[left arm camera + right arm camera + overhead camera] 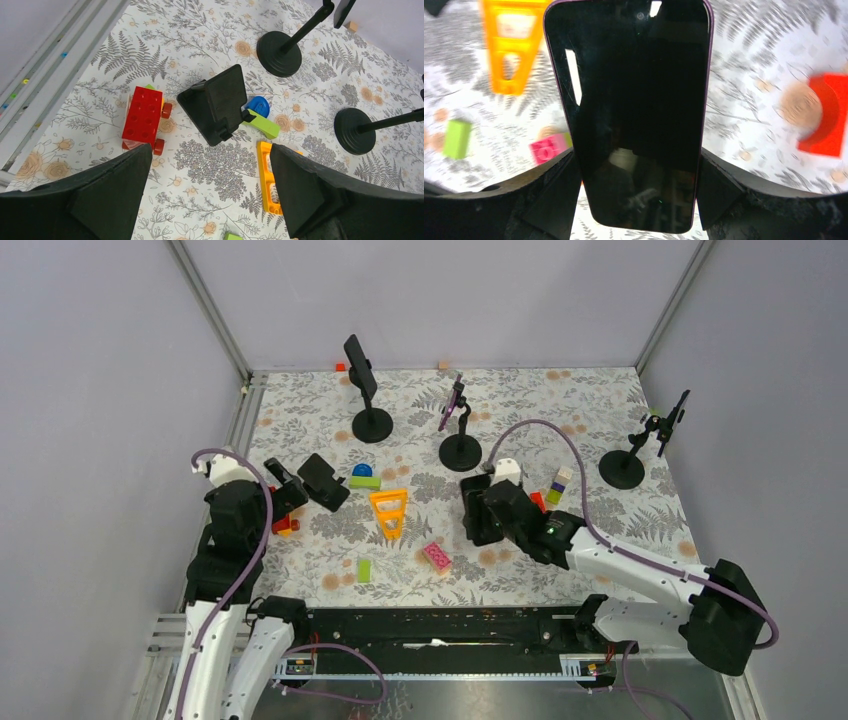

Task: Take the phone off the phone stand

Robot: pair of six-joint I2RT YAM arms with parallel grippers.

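My right gripper (481, 512) is shut on a black phone with a purple rim (631, 110). It holds the phone by its long edges above the table, between both fingers (549, 195). Three round-base phone stands stand at the back. The left stand (372, 424) carries a black phone (360, 366), the middle stand (460, 451) shows a purple piece at its clamp (453, 403), and the right stand (622, 469) carries a dark phone (679, 410). My left gripper (210, 200) is open and empty above bare table, near a black wedge stand (220, 102) that holds nothing.
Toy bricks lie around mid-table: an orange triangular frame (389, 512), a pink brick (437, 557), green bricks (364, 570), a blue and green pair (364, 476), a red wheeled block (144, 116) and a red piece (826, 117). Grey walls enclose the table.
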